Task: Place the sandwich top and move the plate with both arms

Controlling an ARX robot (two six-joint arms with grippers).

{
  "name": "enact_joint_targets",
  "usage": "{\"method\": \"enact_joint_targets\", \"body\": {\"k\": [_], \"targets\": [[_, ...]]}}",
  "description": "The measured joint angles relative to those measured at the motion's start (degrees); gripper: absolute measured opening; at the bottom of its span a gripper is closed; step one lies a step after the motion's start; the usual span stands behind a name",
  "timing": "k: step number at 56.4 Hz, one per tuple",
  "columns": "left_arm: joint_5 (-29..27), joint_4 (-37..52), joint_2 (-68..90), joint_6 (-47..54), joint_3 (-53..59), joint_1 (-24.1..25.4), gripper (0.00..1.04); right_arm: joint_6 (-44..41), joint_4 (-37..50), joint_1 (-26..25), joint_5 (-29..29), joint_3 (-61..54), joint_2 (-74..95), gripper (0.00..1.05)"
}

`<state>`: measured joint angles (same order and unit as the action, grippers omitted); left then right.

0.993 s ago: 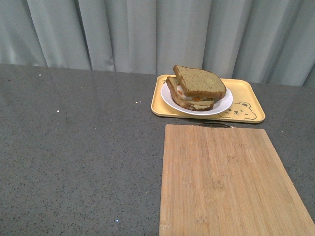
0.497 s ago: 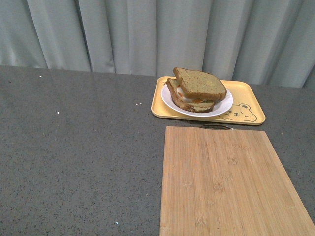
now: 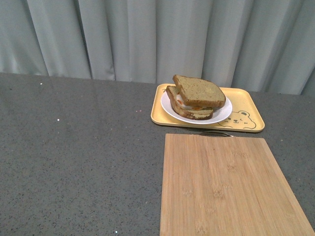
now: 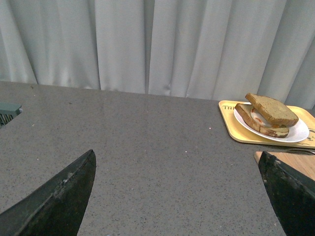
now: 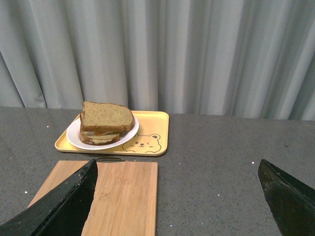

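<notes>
The sandwich top [image 3: 199, 91], a brown speckled bread slice, lies skewed on the egg sandwich on the white plate [image 3: 220, 113], which sits on the yellow bear tray [image 3: 246, 110]. Neither arm shows in the front view. The sandwich top [image 4: 271, 109] and the plate [image 4: 295, 134] show far off in the left wrist view, where my left gripper [image 4: 179, 196] is open and empty over bare table. In the right wrist view the sandwich top [image 5: 107, 116] and plate [image 5: 74, 138] lie far ahead; my right gripper [image 5: 177, 196] is open and empty.
A bamboo cutting board [image 3: 226, 187] with a metal handle lies on the grey speckled table [image 3: 74, 147] just in front of the tray. Grey curtains [image 3: 147, 34] hang behind the table. A teal object [image 4: 7, 112] sits at the table edge in the left wrist view.
The front view has tilted: the tray, plate and board now sit lower in the picture. The sandwich and plate have not moved on the tray.
</notes>
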<state>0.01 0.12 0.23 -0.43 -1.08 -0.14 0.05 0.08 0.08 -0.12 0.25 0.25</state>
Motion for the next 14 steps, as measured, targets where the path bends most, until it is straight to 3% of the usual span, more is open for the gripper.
{"method": "enact_joint_targets", "body": {"k": [14], "targets": [[0.0,0.0,0.0,0.0,0.0,0.0,0.98,0.0,0.0,0.0,0.0,0.0,0.0,0.95]]}}
